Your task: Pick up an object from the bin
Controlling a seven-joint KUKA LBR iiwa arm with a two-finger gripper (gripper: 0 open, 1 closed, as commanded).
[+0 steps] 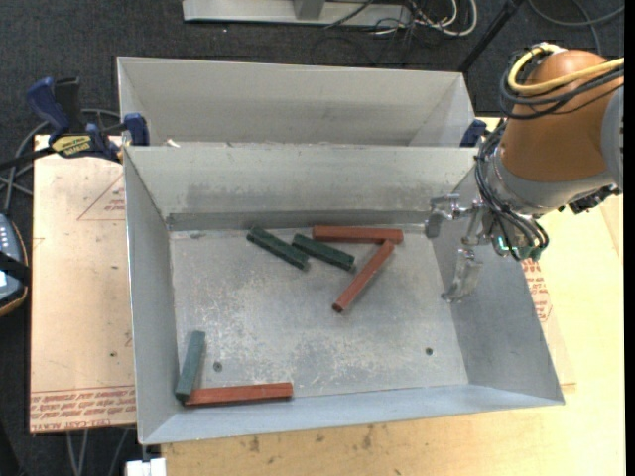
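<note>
My gripper (pixel 461 276) hangs over the right side of the bin, close to the right wall and above bare floor. Nearest to it, a short way to its left, a red-brown stick (pixel 363 277) lies at a slant. A second red-brown stick (pixel 358 234) lies flat along the back wall, its right end by the top of the slanted one. Left of these, two dark green sticks (pixel 323 252) (pixel 278 248) lie side by side at an angle. The gripper touches none of them.
In the front left corner a dark green stick (pixel 190 364) and a red-brown stick (pixel 238 394) form an L. The arm with its orange cover reaches in over the bin's right rim.
</note>
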